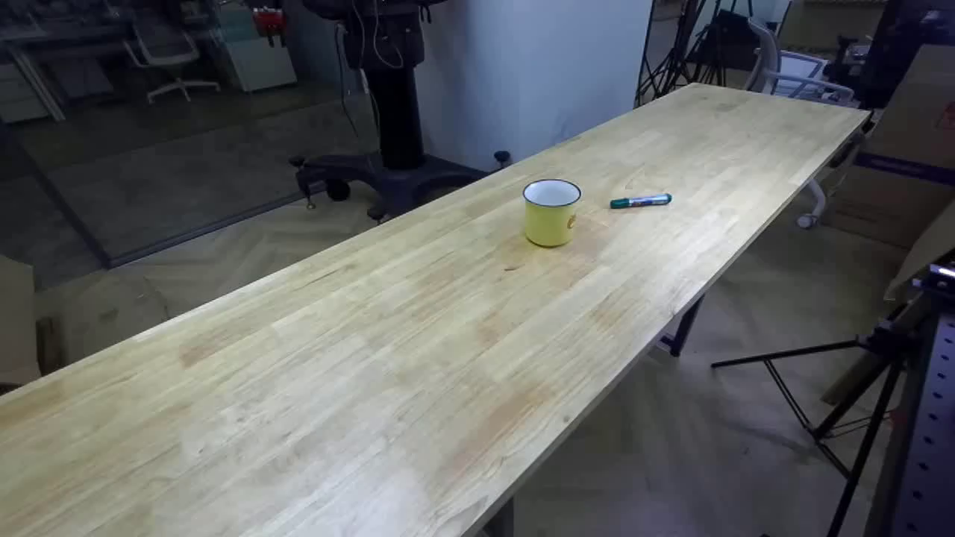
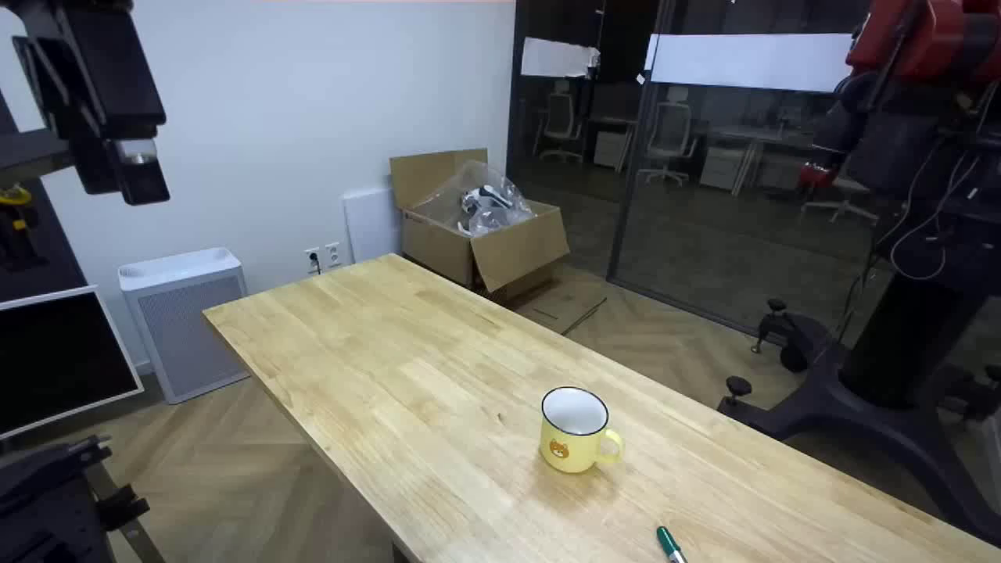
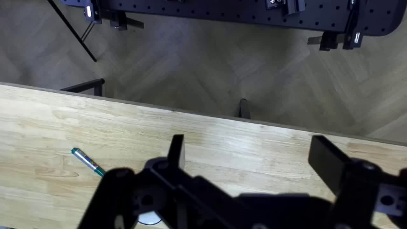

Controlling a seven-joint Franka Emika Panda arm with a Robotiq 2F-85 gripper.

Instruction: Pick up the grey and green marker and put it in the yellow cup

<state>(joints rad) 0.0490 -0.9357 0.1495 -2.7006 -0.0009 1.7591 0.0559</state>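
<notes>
In the wrist view the jaws are spread wide apart and have hold of nothing; in the gap you only see the counter (image 3: 241, 156), and it looks a good way down. So I think this is the start, with the reach to come. In both exterior views the yellow cup (image 1: 551, 220) stands upright; in the wrist view it is mostly hidden behind the jaws' black parts, with just a bit of its white inside and dark rim peeking out. The jaws should not bump it on the way. Off to the left of the jaws, the grey and green marker (image 3: 88, 161) lies flat, near the cup but not touching it. It is on a slant to them, so the best way is to slide left until they are over its middle, then turn so one jaw can go on each long side. Go down slowly and straight, since it looks thin and round and a poke could make it roll. Close gently when the tips are low beside it. Farther from the jaws, past the counter's edge, is the floor (image 3: 190, 70), where a rolling marker could end up.
</notes>
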